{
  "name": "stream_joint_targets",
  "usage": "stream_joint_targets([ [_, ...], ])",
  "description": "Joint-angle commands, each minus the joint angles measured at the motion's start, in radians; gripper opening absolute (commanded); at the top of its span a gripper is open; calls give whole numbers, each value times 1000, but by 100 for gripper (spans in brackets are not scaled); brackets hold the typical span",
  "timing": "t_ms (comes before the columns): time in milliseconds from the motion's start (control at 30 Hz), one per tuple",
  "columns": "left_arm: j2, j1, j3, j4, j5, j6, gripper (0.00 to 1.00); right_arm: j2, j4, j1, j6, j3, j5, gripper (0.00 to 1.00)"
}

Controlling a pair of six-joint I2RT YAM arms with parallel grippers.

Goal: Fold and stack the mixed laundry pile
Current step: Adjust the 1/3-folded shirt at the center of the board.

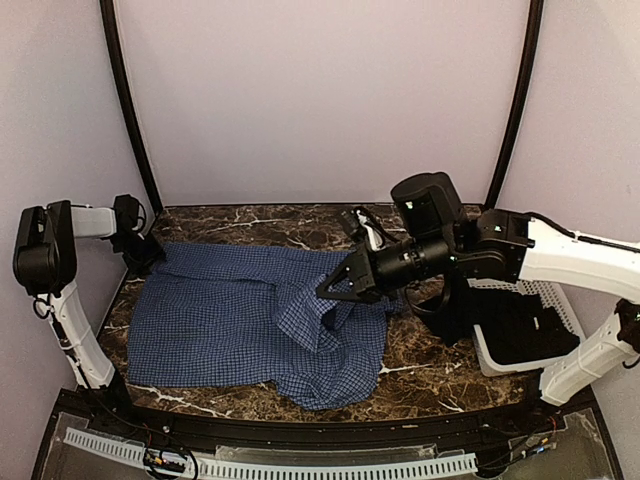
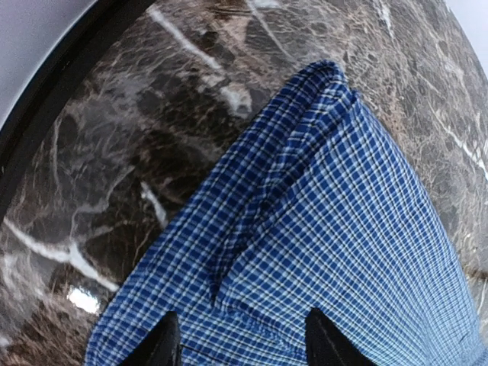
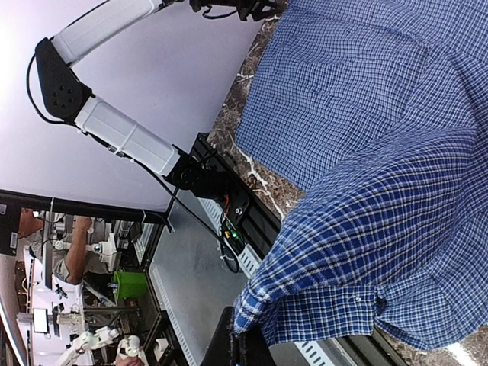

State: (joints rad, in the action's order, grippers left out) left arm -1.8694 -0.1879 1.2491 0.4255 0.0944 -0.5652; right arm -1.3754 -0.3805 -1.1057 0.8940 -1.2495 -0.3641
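Observation:
The blue-and-white check shirt (image 1: 240, 320) lies spread on the dark marble table. My right gripper (image 1: 335, 285) is shut on an edge of the shirt and holds that flap lifted above the shirt's middle. In the right wrist view the shut jaws (image 3: 248, 347) pinch the hem, and the cloth (image 3: 381, 244) hangs from them. My left gripper (image 1: 150, 255) is at the shirt's far left corner. In the left wrist view its fingers (image 2: 164, 343) are apart, with the shirt (image 2: 305, 213) right under them. The black garment (image 1: 520, 325) lies in the basket at the right.
The white perforated basket (image 1: 555, 300) stands at the table's right side, beside my right arm. Bare marble (image 1: 260, 225) shows behind the shirt and at the front right (image 1: 430, 375). Black frame posts rise at the back corners.

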Motion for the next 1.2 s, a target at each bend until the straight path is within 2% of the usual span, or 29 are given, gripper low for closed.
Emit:
stream_joint_targets([
  [0,164,9,-71,-62,90,39,60,2,-11,39,-66,-50,-18,0],
  [67,270,47,-111,-100,116,55,66,-43,-14,51,-99,-75,-41,0],
  [233,480,148,-156,-114,151,128,71,-159,-27,99,-182,-169,-47,0],
  [333,579,230,-205,-158,163,167,77,-246,-32,136,-231,-244,-60,0],
  [433,697,262,-285,-248,211,182,80,-347,-23,175,-262,-321,-98,0],
  [533,762,309,-333,-288,195,202,80,-466,-2,208,-284,-406,-143,0],
  [767,781,371,-366,-298,157,197,77,-742,31,221,-273,-651,-255,0],
  [967,755,380,-393,-261,133,170,77,-904,51,254,-229,-832,-259,0],
  [1067,725,392,-404,-269,141,159,77,-891,164,306,-159,-763,-253,0],
  [1167,713,411,-415,-278,139,162,75,-838,332,362,-54,-627,-327,0],
])
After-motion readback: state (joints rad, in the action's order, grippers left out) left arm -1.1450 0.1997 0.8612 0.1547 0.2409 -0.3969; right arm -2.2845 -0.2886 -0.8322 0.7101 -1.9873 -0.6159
